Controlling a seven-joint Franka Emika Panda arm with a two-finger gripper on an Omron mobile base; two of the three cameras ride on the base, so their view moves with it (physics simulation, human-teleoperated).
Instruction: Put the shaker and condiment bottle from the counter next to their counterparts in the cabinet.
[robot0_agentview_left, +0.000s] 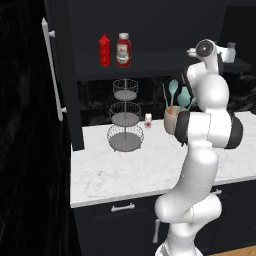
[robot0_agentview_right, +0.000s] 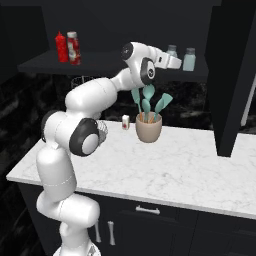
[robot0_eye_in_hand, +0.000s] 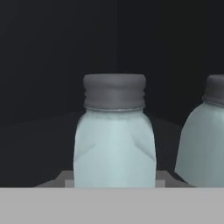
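We find the gripper (robot0_agentview_right: 176, 60) reaching in over the cabinet (robot0_agentview_right: 125, 62) shelf at its right end, jaws drawn in on the shaker (robot0_eye_in_hand: 114, 135), which stands upright just beside its twin (robot0_eye_in_hand: 205, 140); the ketchup (robot0_agentview_left: 123, 50) already stands next to the red squeeze bottle (robot0_agentview_left: 104, 50) at the shelf's left end. We judge the shaker light, rigid and smooth-walled, hence liable to slip or tip. It is best held low across its body, below the cap.

A rendered home kitchen. A white marble counter (robot0_agentview_left: 150, 165) runs over dark drawers with silver handles, a utensil crock (robot0_agentview_right: 148, 127) at its twelve o'clock. A black wall cabinet (robot0_agentview_left: 150, 62) above shelves sauce bottles (robot0_agentview_left: 115, 50).
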